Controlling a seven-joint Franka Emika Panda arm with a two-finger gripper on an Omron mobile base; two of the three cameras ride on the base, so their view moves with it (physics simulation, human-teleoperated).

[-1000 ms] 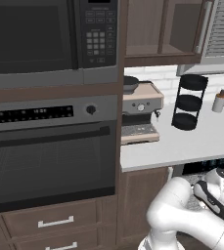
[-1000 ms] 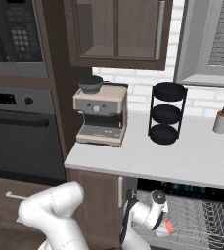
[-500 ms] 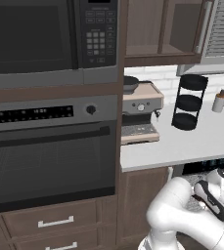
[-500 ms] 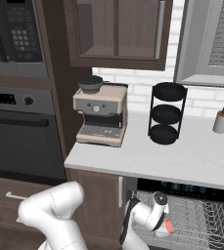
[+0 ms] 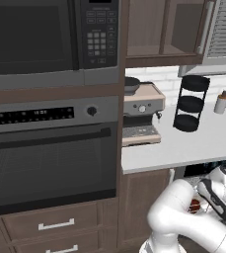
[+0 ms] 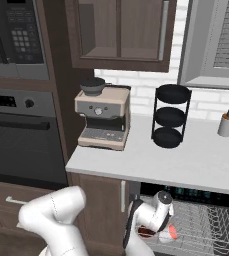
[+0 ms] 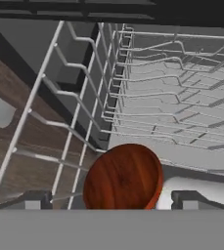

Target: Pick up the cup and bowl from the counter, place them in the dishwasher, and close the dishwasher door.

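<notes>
The small reddish-brown bowl lies below the spread jaws of the gripper in the dishwasher's grey wire rack.

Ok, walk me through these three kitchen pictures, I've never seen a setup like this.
It is a simulated kitchen with a white robot arm on a driving base. Two pictures come from cameras on the base, behind the arm to its left and right. The third looks along the gripper itself. The counter carries a coffee machine, a black three-tier rack and a small bottle. Below it, the dishwasher stands open with its grey wire rack pulled out. The reddish-brown bowl sits in that rack, beyond the open jaws.
</notes>
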